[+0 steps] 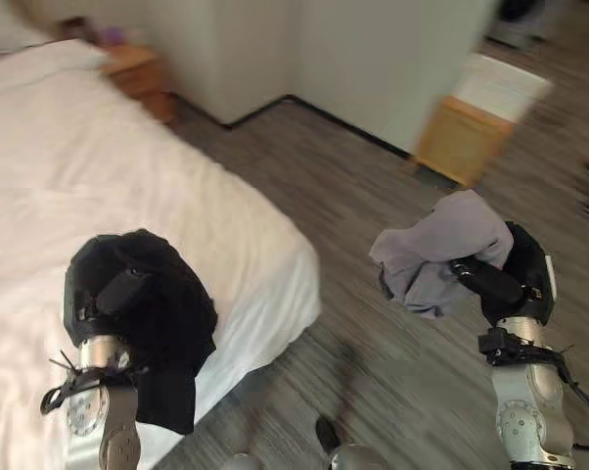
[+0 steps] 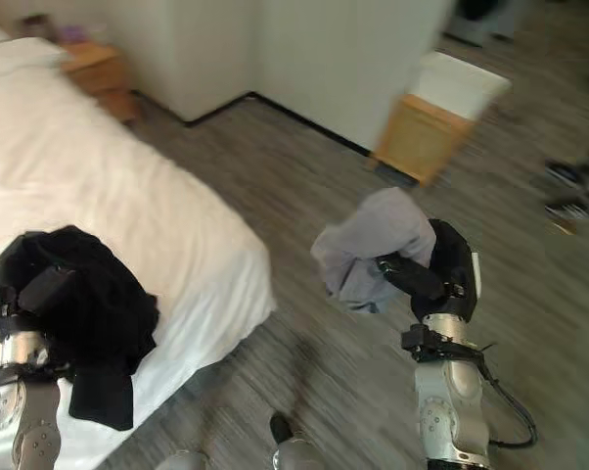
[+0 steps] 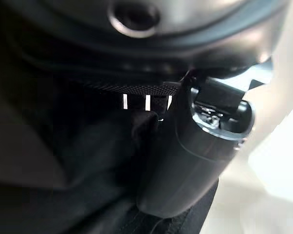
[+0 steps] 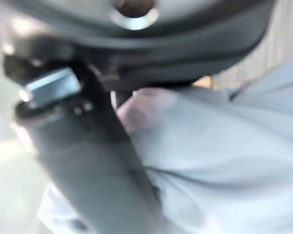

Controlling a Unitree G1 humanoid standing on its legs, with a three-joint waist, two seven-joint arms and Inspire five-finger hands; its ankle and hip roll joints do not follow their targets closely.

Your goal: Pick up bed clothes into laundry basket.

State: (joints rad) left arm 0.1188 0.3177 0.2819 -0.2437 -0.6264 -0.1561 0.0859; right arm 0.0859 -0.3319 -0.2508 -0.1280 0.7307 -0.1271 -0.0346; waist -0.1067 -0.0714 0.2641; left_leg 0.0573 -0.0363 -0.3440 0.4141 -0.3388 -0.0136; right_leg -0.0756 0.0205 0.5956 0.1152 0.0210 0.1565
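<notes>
Left eye view: the left hand (image 1: pixel 118 294) is raised over the near corner of the bed (image 1: pixel 99 166), its fingers curled into a black garment (image 1: pixel 162 338) that drapes over the hand and hangs down past the wrist, long axis roughly vertical. The right hand (image 1: pixel 510 279) is up over the wood-look floor (image 1: pixel 373 196), off the bed's side edge, clenched on a bunched grey garment (image 1: pixel 436 250) that sits on the hand's inner side (a loose ball, so no clear long axis). The laundry basket (image 1: pixel 466 132), wooden-sided with a pale liner, stands against the wall, ahead of the robot and to its right.

Right eye view: the same layout; the basket (image 2: pixel 427 122) lies beyond and slightly inward of the right hand (image 2: pixel 441 269), well apart from it, and much farther from the left hand (image 2: pixel 40 289). I judge the right arm to be the nearer one for the first drop.

Left wrist view: the thumb (image 3: pixel 195 156) presses into black cloth (image 3: pixel 64 161).

Right wrist view: the thumb (image 4: pixel 83 161) clamps grey cloth (image 4: pixel 219 165).
</notes>
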